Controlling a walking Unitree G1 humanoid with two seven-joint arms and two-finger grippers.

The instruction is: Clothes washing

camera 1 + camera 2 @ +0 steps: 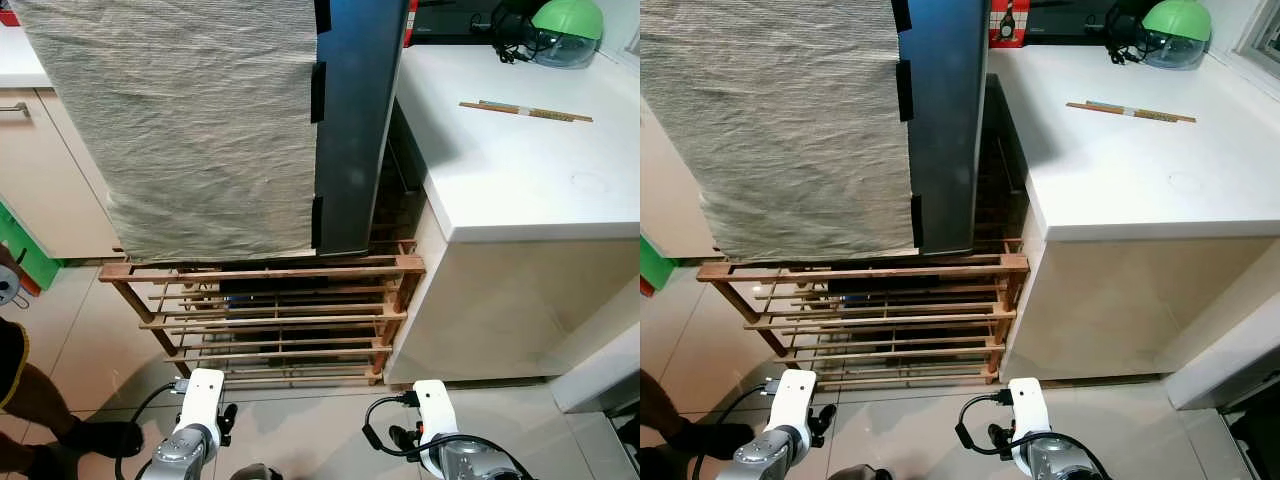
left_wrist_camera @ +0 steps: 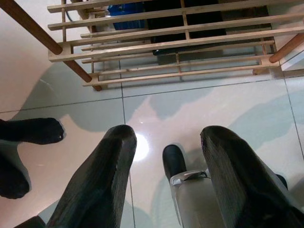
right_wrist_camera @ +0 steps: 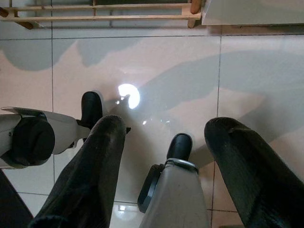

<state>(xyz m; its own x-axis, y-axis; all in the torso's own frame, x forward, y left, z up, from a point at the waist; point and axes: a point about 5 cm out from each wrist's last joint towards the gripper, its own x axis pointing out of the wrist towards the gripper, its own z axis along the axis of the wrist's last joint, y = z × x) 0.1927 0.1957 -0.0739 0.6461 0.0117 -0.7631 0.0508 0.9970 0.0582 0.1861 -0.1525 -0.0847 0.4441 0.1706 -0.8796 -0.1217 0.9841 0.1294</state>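
A large beige-grey cloth hangs straight down in front of me, beside a tall dark panel. Its lower edge ends just above a wooden slatted rack on the floor. Both my arms hang low near the tiled floor, the left arm and the right arm, well below the cloth. In the left wrist view my left gripper is open over bare tile, with the rack beyond it. The right gripper is open too, above the shiny floor and my own legs.
A white counter stands at the right with chopsticks and a green dome-shaped thing. A pale cabinet is on the left. A person's foot in a black sock stands on the floor by my left arm.
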